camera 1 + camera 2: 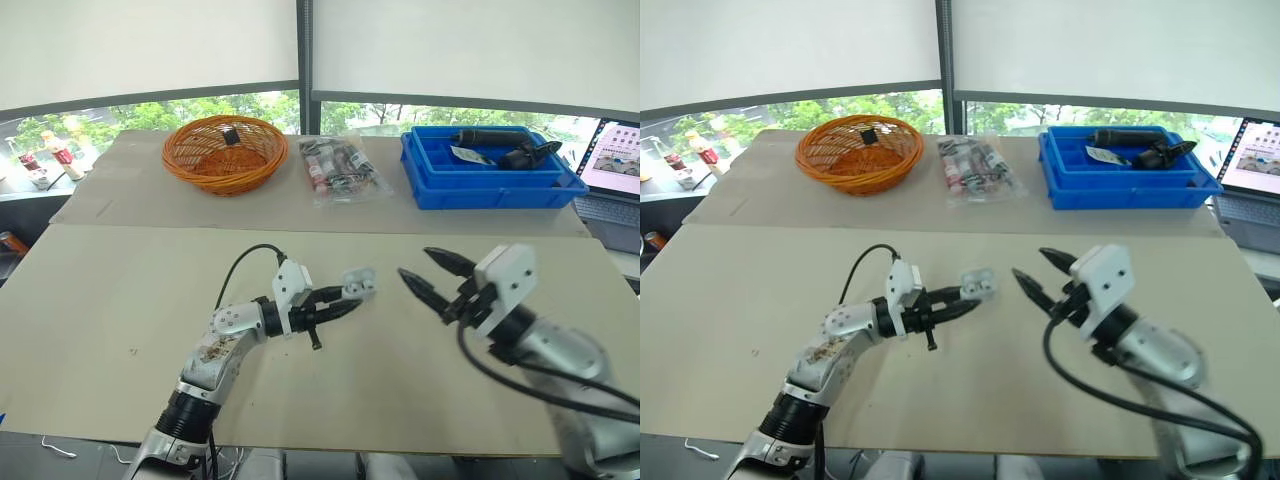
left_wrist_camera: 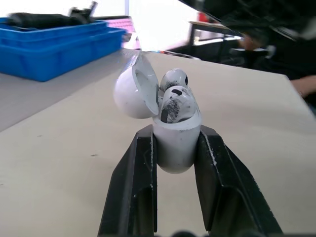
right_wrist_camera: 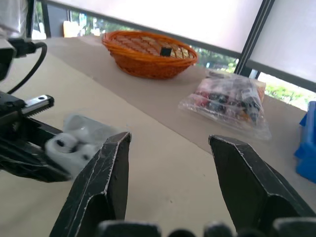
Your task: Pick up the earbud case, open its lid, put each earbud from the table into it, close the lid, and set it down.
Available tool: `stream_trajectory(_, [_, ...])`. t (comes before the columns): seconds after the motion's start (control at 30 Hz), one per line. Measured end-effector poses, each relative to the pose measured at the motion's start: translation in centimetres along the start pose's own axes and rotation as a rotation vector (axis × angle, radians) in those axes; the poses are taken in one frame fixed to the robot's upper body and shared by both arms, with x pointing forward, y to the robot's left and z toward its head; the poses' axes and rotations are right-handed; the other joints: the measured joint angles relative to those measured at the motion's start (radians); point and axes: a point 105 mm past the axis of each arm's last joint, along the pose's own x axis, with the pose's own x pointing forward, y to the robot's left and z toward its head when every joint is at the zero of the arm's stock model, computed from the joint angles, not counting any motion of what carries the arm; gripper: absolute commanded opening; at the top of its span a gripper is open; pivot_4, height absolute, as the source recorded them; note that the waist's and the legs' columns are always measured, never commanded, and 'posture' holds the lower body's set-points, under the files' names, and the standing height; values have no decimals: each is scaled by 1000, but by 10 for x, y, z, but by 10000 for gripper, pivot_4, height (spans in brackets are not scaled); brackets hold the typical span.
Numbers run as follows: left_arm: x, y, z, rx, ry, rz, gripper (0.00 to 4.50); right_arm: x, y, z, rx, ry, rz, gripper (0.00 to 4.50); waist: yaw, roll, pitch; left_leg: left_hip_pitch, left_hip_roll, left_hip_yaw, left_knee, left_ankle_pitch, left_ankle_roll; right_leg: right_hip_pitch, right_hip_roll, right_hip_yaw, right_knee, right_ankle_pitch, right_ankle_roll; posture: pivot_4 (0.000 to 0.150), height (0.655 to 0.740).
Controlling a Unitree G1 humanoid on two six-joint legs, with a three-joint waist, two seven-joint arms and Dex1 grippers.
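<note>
While the left arm stretches forward over the tan table (image 1: pixel 120 290), the left gripper (image 1: pixel 345 300) pinches the white earbud case (image 2: pixel 175 148) by its rounded body, lid (image 2: pixel 131 91) hinged back, two glossy earbuds (image 2: pixel 174 94) seated inside. Just right of the case the right gripper (image 1: pixel 414 261) hovers, jaws spread. Far beyond the case sit a woven orange basket (image 1: pixel 225 152), a clear bag (image 1: pixel 340 168) and a blue bin (image 1: pixel 490 185).
</note>
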Motion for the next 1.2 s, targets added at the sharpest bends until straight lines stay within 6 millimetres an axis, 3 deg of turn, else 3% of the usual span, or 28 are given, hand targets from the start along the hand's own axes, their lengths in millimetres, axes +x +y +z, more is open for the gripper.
stream_trajectory(0.1, [11, -12, 1, -9, 10, -113, 5366, 0, -8, 1, -27, 80, 80, 12630, 0, 0, 0, 0, 0, 0, -1, 0, 1, 0, 1, 0, 0, 0, 0, 1500, 7114])
stream_trajectory(0.23, [21, -18, 6, 3, 6, -213, 5366, -1, 0, -19, 26, 239, 242, 0, 1, 0, 0, -1, 0, 0, 0, -1, 1, 0, 0, 0, -3, 0, 0, 1500, 7114])
stream_trajectory(0.5, [32, -22, 3, -16, 8, -281, 5366, 3, 20, -11, 104, 255, 454, 0, 4, 0, 0, -1, 0, 0, 1, -1, 2, 0, 0, 0, -3, 0, 0, 1500, 7114])
stream_trajectory(0.83, [36, -13, -2, -79, 18, -234, 5366, -29, 47, -20, 246, 381, 632, 0, 7, 0, 1, -2, 0, -1, 1, -1, 2, 0, 0, -1, -3, 0, 0, 1500, 7114])
stream_trajectory(1.0, [37, -9, -3, -84, 29, -235, 5366, -28, 41, -10, 249, 322, 578, 0, 5, 0, 1, -2, 0, -1, 1, -1, 2, 0, 0, -1, -3, 0, 0, 1500, 7114])
stream_trajectory(1.2, [34, -11, -4, -35, 38, -270, 5366, -7, 18, 8, 233, 193, 416, 0, 6, 0, 1, -2, 0, 0, 1, -1, 2, 0, 0, -1, -3, 0, 0, 1500, 7114])
